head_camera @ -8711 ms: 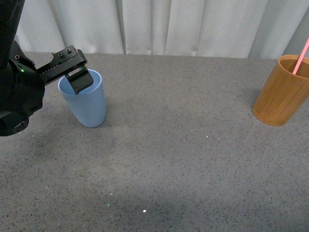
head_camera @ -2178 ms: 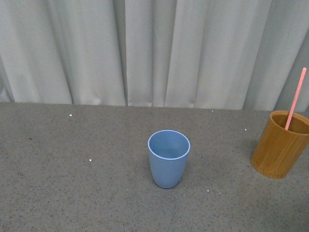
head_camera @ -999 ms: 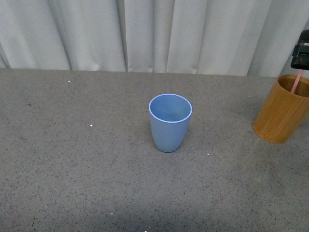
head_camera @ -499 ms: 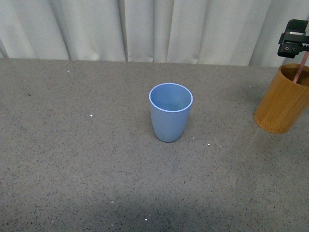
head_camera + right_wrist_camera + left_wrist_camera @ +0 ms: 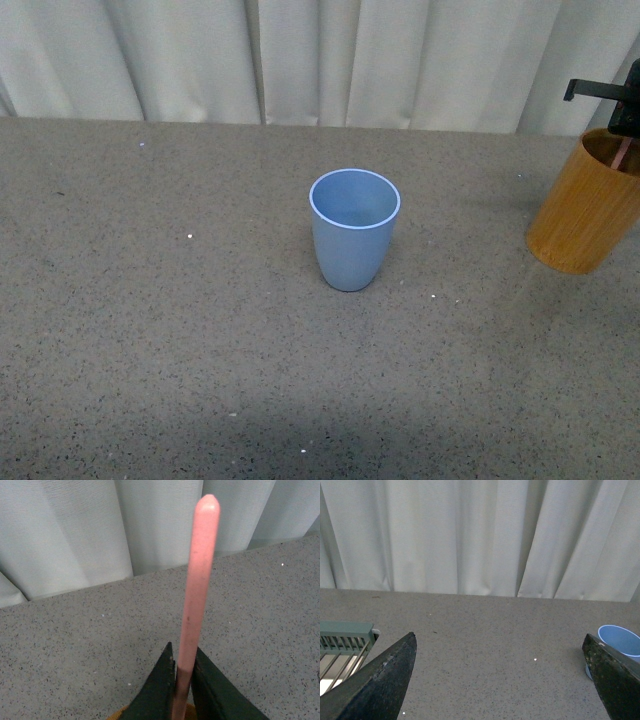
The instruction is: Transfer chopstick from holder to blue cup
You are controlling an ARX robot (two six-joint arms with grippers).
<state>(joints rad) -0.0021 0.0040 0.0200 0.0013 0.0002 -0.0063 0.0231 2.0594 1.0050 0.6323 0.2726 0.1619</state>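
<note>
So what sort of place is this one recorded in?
Probably a staged test bench rather than a real kitchen: a grey speckled tabletop, a plain white curtain as backdrop, and only a blue cup, a slatted rack and a wooden holder with a pink chopstick set out.

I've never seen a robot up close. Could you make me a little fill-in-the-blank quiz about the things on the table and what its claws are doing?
1. The right claw is shut on a ____ chopstick.
2. The blue cup stands upright and is ____ inside.
3. In the front view, the holder stands to the ____ of the blue cup.
4. The left claw holds nothing, and its jaws are ____.

Missing words: pink; empty; right; open.
</note>
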